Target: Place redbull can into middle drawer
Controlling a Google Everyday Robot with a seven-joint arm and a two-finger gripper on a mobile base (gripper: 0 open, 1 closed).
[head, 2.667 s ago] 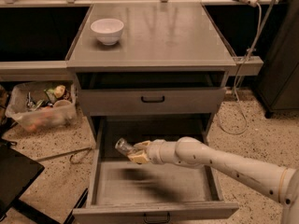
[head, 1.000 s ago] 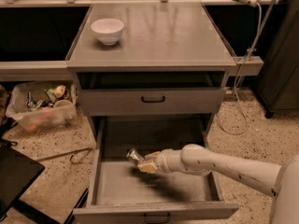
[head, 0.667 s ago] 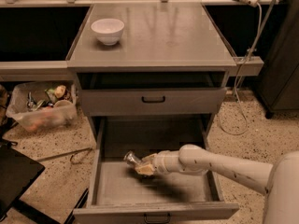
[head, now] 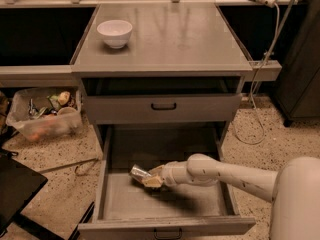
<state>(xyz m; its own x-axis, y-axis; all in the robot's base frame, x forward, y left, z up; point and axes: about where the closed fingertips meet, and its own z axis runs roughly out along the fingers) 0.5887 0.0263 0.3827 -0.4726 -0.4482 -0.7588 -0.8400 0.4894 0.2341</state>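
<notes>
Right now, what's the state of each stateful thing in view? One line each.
middle drawer: pulled open.
redbull can: tilted, inside the middle drawer.
gripper: inside the middle drawer, letting go of the redbull can.
upper drawer: pushed in.
white bowl: upright on the cabinet top.

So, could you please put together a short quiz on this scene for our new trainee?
1. True or false: the bowl stands on the countertop.
2. The end effector is: A) above the bowl; B) inside the open drawer; C) above the countertop's right edge.
3. What is the end effector letting go of?

Key: 1 true; 2 B; 3 the can.
</notes>
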